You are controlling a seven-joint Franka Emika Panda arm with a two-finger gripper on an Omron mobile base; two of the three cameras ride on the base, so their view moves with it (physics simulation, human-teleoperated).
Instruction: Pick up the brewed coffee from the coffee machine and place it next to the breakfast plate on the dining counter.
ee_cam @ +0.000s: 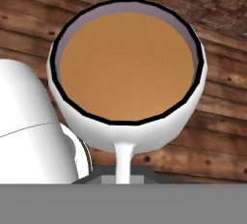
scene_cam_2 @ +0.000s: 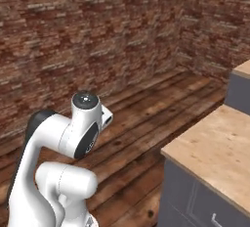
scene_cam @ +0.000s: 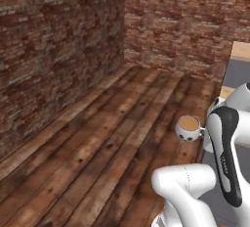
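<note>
Mug (scene_cam: 188, 127) of coffee rides clamped by its handle in our end effector (ee_cam: 123, 170), carry step; next we find the dining desk.

A red-brown brick wall (scene_cam: 58, 40) is seen meeting a second brick wall (scene_cam: 180, 20) at a corner. Dark wooden plank flooring (scene_cam: 97, 152) is laid below them. A grey cabinet front with a pale handle (scene_cam_2: 215, 218) is noted at lower right.

A white mug (ee_cam: 130, 131) is showing light brown coffee (ee_cam: 126, 66) above a dark-brown plank floor (scene_cam: 97, 157), red-brown brick wall (scene_cam_2: 97, 35) behind.
</note>
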